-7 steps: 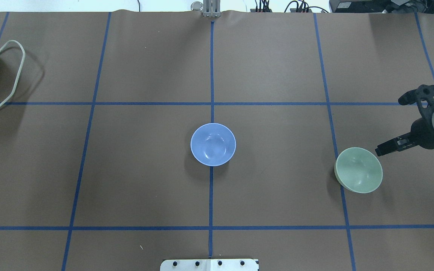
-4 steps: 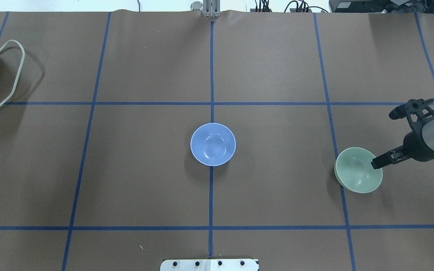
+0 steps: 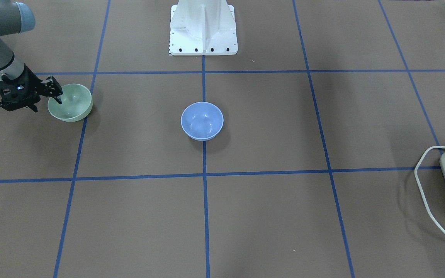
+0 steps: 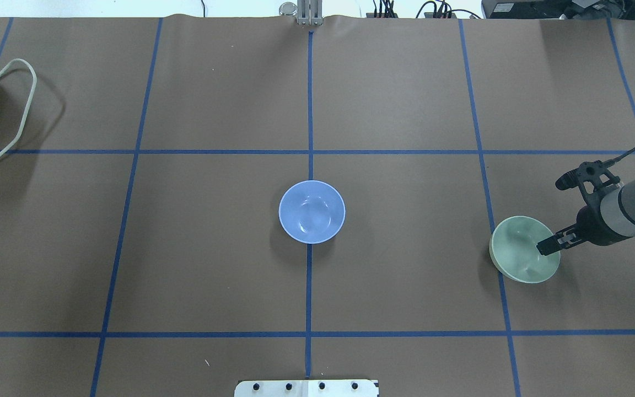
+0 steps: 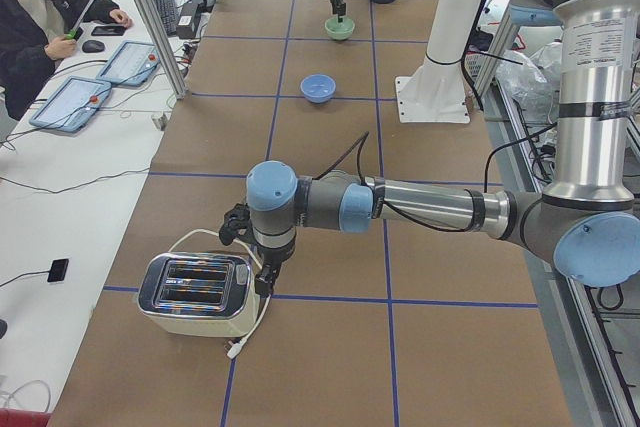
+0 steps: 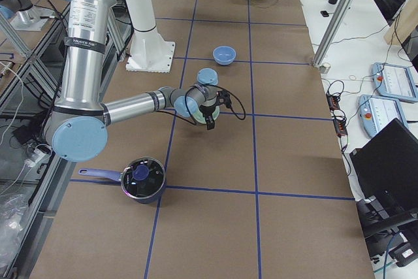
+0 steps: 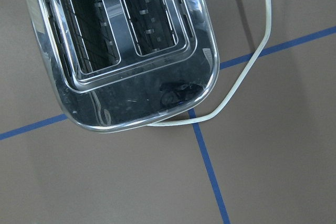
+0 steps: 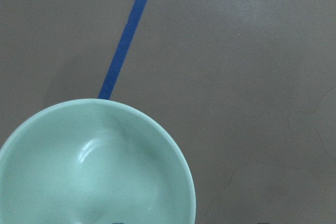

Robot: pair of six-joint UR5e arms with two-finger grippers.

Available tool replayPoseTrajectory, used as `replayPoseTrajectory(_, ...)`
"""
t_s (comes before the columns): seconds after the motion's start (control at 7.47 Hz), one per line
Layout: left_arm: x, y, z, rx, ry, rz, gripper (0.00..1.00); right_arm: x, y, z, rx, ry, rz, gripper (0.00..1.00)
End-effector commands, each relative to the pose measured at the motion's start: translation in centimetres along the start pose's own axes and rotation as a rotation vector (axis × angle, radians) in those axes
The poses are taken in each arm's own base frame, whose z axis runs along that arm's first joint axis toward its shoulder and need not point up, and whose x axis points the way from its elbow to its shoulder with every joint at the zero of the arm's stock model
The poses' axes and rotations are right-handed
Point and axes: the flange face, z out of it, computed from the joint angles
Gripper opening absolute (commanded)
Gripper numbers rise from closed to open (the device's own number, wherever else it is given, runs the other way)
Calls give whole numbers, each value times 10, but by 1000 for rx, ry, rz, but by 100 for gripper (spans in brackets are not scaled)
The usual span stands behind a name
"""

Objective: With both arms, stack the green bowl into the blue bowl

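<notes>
Green bowl (image 4: 516, 255) beneath right pincer (image 4: 548, 246)

Bare brown paper (image 4: 405, 220) lies between the green bowl (image 4: 516, 255) and the blue bowl (image 4: 311, 212). A toaster (image 5: 195, 294) stands at the left end, a pot (image 6: 142, 179) at the right end, a white stand (image 3: 203, 27) at the robot's edge.

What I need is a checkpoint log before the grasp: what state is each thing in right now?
green bowl, upright, empty, on the table.
blue bowl, upright, empty, untouched.
right gripper, open, apparently straddling the green bowl's rim.
left gripper, above the toaster; open or shut cannot be told.
toaster, slots empty, plug lying loose.
pot, lid on.
</notes>
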Motion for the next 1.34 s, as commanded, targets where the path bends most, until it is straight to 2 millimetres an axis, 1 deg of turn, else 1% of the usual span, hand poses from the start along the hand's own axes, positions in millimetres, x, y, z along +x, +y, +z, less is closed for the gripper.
replayPoseTrajectory(0.0, -1, 2, 1, -2, 0, -2, 98, -5, -8, 2, 9, -10, -9, 0)
replayPoseTrajectory(0.27, -1, 2, 1, 1, -1, 1, 98, -7, -9, -2, 16, -17, -10, 0)
replayPoseTrajectory(0.54, -1, 7, 3, -1, 1, -1, 98, -18, -16, -33, 57, -56, -17, 0)
replayPoseTrajectory(0.67, -3, 10, 5, -5, 2, -5, 98, -38, -44, -51, 107, -97, 12, 0)
replayPoseTrajectory(0.8, -4, 19, 10, -15, 8, -18, 98, -75, -82, -65, 150, -150, 122, 0)
replayPoseTrajectory(0.94, -3, 19, 9, -14, 9, -50, 98, -117, -122, -80, 173, -205, 245, 0)
replayPoseTrajectory(1.07, 0, 20, 6, -8, 9, -130, 98, -178, -146, -90, 146, -240, 316, 0)
replayPoseTrajectory(1.21, 0, 22, 8, -11, 6, -151, 98, -236, -171, -109, 107, -234, 394, 0)
